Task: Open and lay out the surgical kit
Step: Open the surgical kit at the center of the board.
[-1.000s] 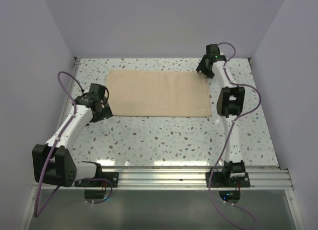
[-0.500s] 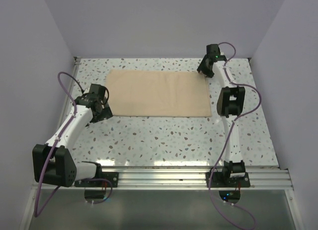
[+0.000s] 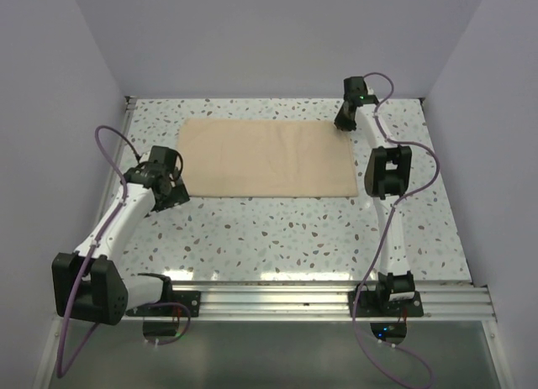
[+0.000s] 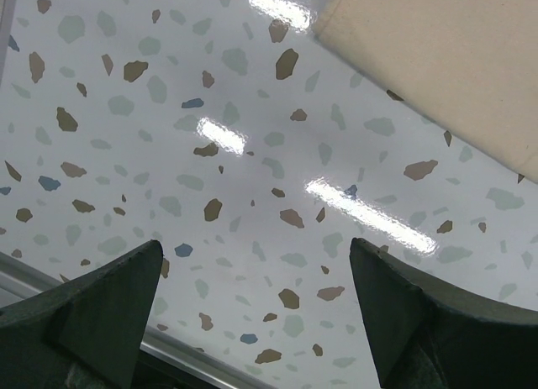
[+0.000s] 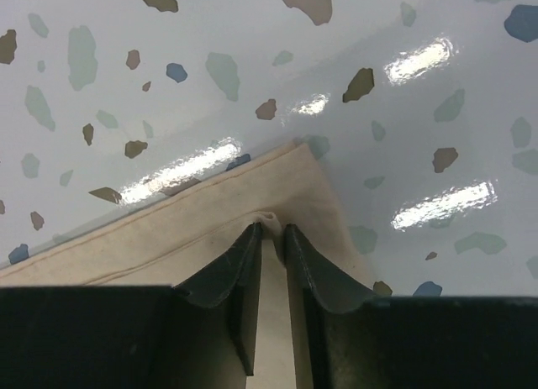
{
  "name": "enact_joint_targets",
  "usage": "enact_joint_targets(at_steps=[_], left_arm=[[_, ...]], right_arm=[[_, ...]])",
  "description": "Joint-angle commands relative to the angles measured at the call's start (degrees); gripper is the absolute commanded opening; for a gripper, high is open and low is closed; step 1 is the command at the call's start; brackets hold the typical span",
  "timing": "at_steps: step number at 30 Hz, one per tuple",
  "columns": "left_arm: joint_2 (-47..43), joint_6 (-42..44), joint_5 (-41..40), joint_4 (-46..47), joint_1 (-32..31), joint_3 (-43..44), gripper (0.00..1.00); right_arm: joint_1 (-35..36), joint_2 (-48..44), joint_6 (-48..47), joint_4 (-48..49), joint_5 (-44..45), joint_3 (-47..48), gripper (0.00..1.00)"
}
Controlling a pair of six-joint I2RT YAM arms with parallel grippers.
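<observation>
The beige cloth wrap (image 3: 265, 158) lies spread flat in the middle of the table. My right gripper (image 3: 344, 123) is at its far right corner, shut on a pinched fold of the cloth (image 5: 271, 223) near that corner. My left gripper (image 3: 172, 196) is open and empty over bare table just off the cloth's near left corner; the cloth's edge (image 4: 445, 53) shows at the upper right of the left wrist view. The steel tray and the silver instruments are out of view.
A metal rail (image 3: 319, 292) runs along the near edge of the speckled table (image 3: 277, 229). Purple walls close in the back and both sides. A raised metal edge (image 4: 76, 301) shows near my left gripper.
My left arm has shifted slightly left and back from the cloth's corner. My right gripper has moved slightly left and down and closed at the cloth's far right corner.
</observation>
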Motion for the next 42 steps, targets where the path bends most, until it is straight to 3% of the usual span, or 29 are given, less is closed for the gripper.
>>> enact_joint_targets(at_steps=[1, 2, 4, 11, 15, 19, 27, 31, 37, 39, 41, 42], left_arm=[[-2.1, -0.8, -1.3, -0.5, 0.0, -0.8, 0.96], [-2.2, -0.8, -1.2, -0.5, 0.0, -0.9, 0.96], [-2.6, -0.7, -0.9, -0.4, 0.0, -1.0, 0.96], [-3.0, 0.3, 0.0, -0.3, 0.0, 1.5, 0.99], [-2.2, 1.3, 0.0, 0.4, 0.0, 6.8, 1.00], [-0.6, 2.3, 0.4, 1.6, -0.1, 11.0, 1.00], [0.7, 4.2, 4.8, 6.8, 0.0, 11.6, 1.00], [1.2, 4.9, 7.0, 8.0, 0.0, 10.7, 1.00], [0.3, 5.3, 7.3, 8.3, 0.0, 11.3, 1.00], [0.6, 5.5, 6.8, 8.9, 0.0, 12.3, 1.00], [1.5, 5.6, 4.7, 9.1, 0.0, 14.6, 1.00], [2.0, 5.8, 3.7, 9.1, 0.0, 15.6, 1.00]], right_arm=[[0.9, -2.1, -0.4, -1.1, 0.5, -2.5, 0.20], [0.9, -2.5, -0.7, -1.4, 0.5, -2.7, 0.09], [0.9, -2.7, -1.0, -2.5, 0.9, -3.4, 0.00], [1.0, -7.9, -1.8, -1.3, -0.7, -8.5, 0.00], [2.5, -15.7, -1.5, -0.3, -6.1, -12.7, 0.00], [5.8, -26.8, -0.6, 1.2, -10.3, -25.4, 0.00], [15.2, -46.4, -0.4, -1.5, -5.1, -46.1, 0.00], [15.1, -50.0, -0.3, -2.6, -2.7, -47.7, 0.00], [17.5, -53.1, -2.4, -5.7, -6.9, -47.3, 0.00], [20.2, -53.8, -3.7, -12.0, -8.5, -48.2, 0.00], [25.0, -56.3, -4.8, -18.1, -8.2, -51.3, 0.00], [26.6, -61.2, -3.6, -19.5, -7.5, -57.2, 0.00]])
